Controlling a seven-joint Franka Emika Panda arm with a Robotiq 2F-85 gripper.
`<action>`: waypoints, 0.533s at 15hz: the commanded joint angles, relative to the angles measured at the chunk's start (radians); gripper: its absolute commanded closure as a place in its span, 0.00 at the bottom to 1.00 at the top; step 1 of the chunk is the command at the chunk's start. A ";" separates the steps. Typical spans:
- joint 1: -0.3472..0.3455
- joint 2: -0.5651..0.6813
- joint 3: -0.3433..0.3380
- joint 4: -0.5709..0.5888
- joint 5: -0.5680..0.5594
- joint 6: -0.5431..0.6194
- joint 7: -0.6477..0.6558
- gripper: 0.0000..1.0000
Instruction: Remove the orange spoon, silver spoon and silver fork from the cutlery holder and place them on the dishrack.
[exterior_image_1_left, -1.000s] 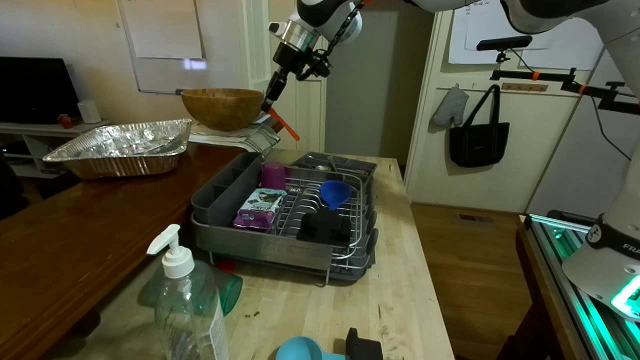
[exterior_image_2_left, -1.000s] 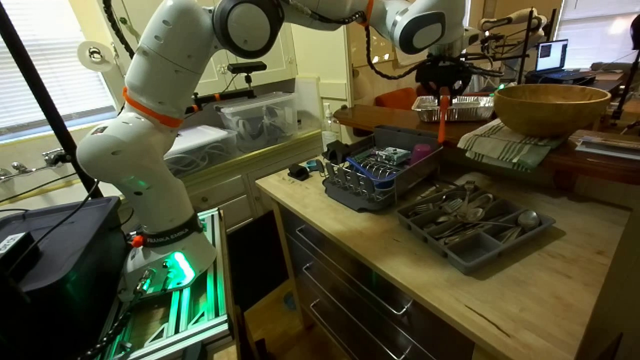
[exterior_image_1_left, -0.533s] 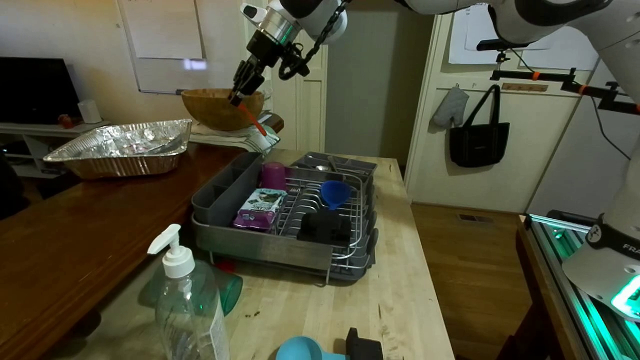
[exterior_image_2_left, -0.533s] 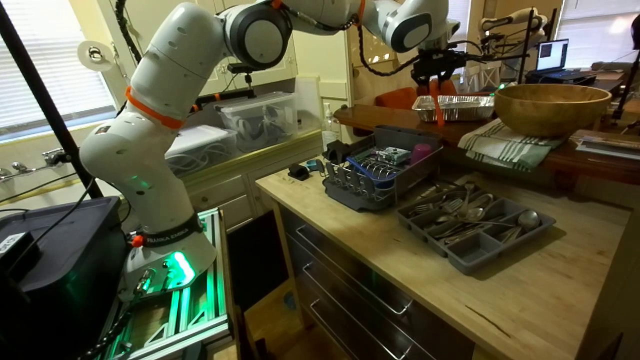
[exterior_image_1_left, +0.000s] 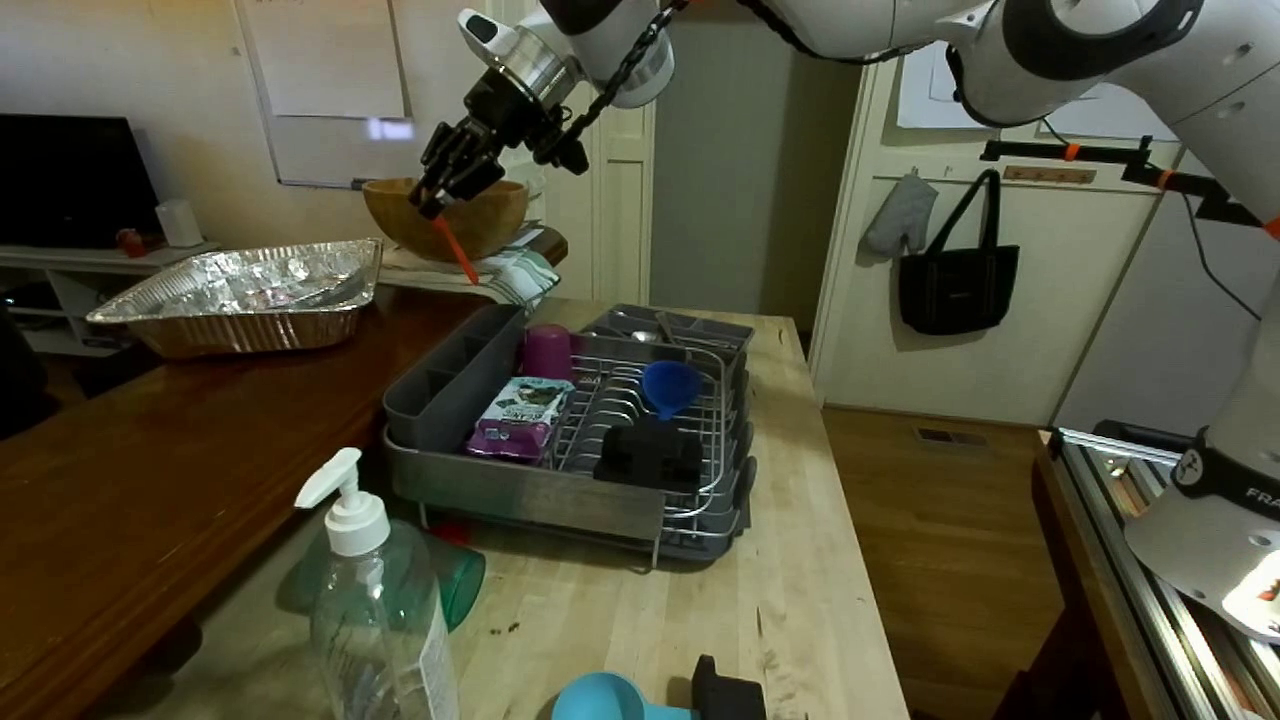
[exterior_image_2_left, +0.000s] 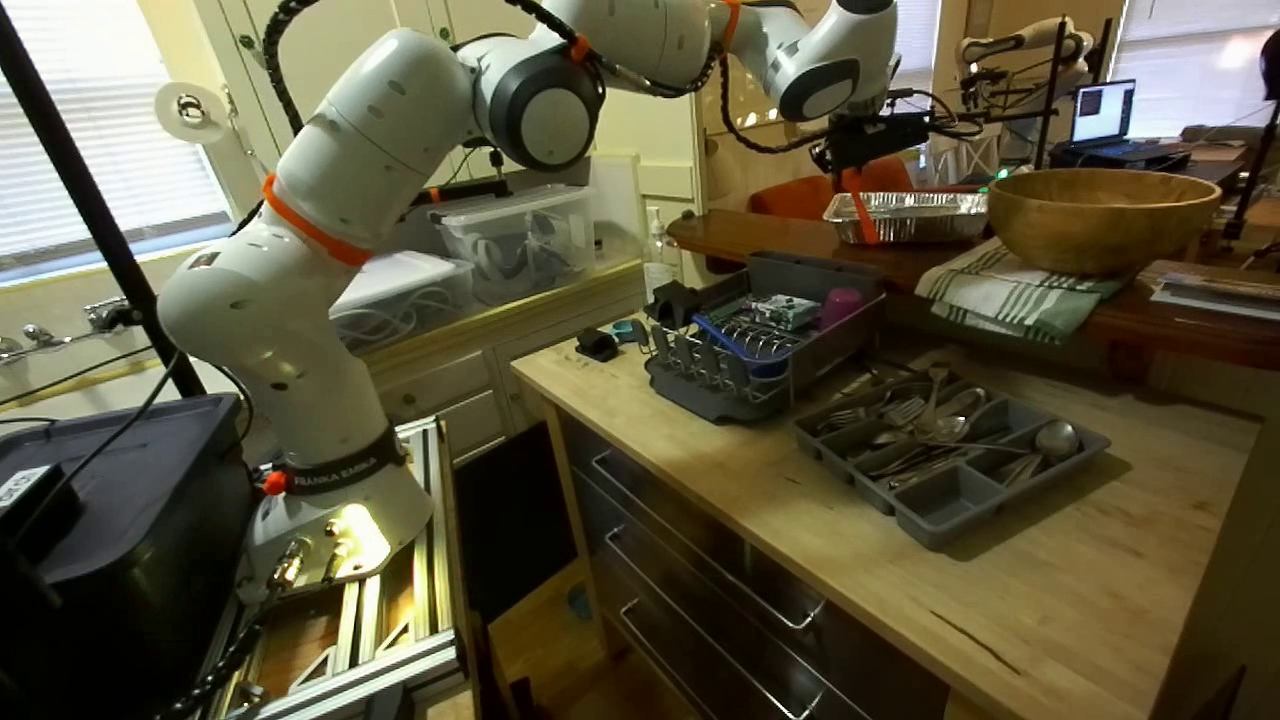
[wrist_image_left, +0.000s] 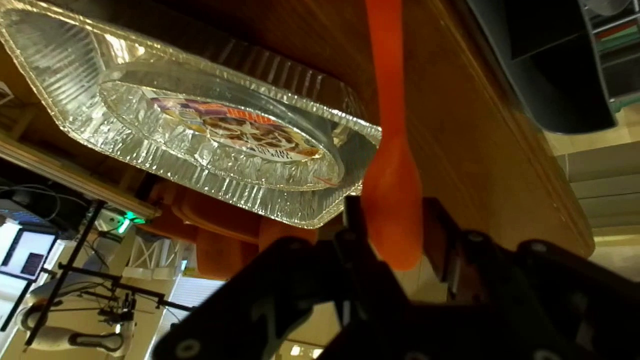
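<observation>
Arm (exterior_image_2_left: 545, 125) just swung across, reaching high past rack (exterior_image_1_left: 530, 497)! Gripper (wrist_image_left: 393, 212) closed on orange spoon (wrist_image_left: 392, 135), broad end only, up wide of rack. Early release likely misses rack; bumping rack could twist it from one-ended hold.

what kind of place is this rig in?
Probably a kitchen doubling as a robot workspace: a dishrack and a cutlery tray sit on a wood-topped drawer unit, and another robot arm shows in the background.
</observation>
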 joint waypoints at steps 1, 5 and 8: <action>-0.001 0.028 0.011 0.035 0.043 -0.026 -0.036 0.92; -0.010 0.053 0.016 0.049 0.080 -0.054 -0.012 0.92; -0.013 0.065 0.003 0.047 0.094 -0.062 0.016 0.92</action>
